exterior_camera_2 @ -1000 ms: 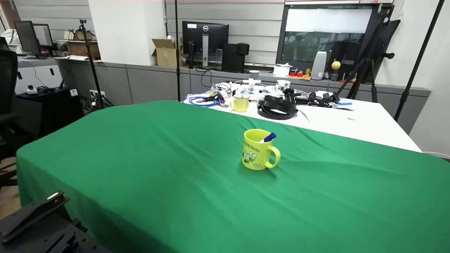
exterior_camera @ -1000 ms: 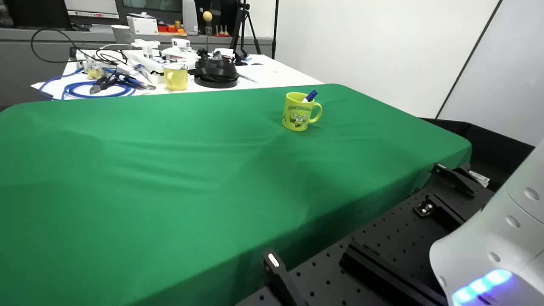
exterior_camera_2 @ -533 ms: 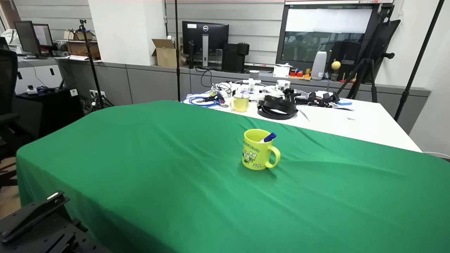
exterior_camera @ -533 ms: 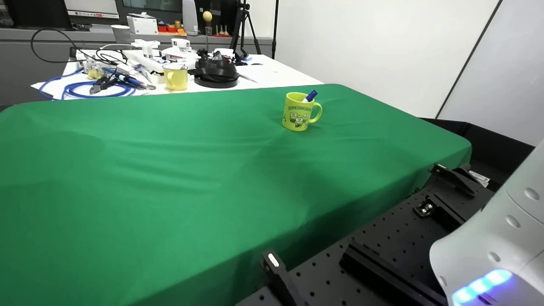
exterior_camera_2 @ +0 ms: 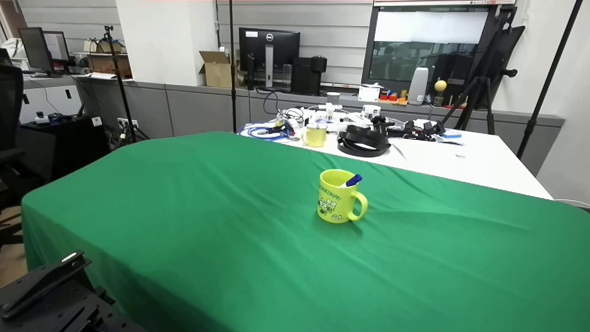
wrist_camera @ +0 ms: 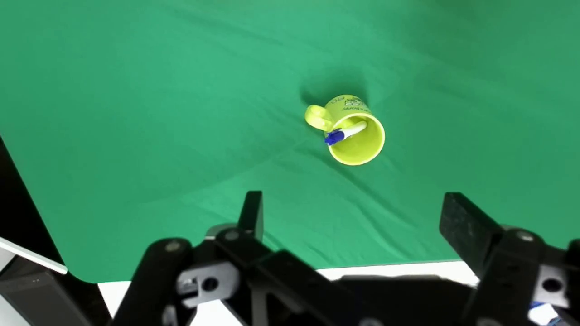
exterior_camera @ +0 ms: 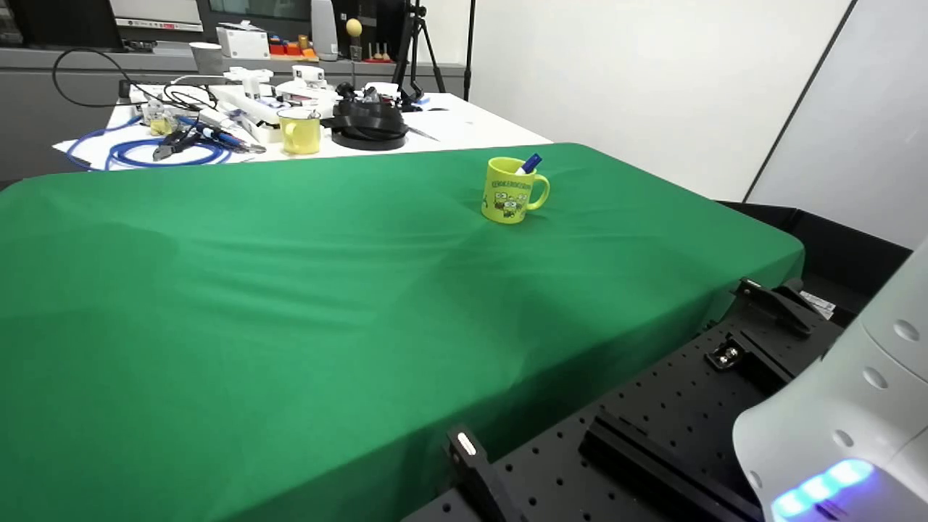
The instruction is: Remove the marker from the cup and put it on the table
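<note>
Well, the pen (wrist_camera: 347, 132) leans in the cup (exterior_camera_2: 336, 198) on the table (exterior_camera: 326, 290), blue end (wrist_camera: 335, 136) poking out, and the gripper (wrist_camera: 353, 197) has its 2 fingers (wrist_camera: 466, 227) wide apart.

The gripper (wrist_camera: 352, 203) holds its two black fingers (wrist_camera: 466, 226) wide apart

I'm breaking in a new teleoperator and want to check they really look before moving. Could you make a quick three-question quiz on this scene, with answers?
1. True or false: the marker leans tilted in the bright yellow cup, blue end up.

2. In the wrist view, the gripper is: A) shut on the marker; B) open, holding nothing; C) shut and empty.

3. Short answer: where does the paler yellow mug stand?

Key: 1. True. 2. B. 3. On the white table.
</note>
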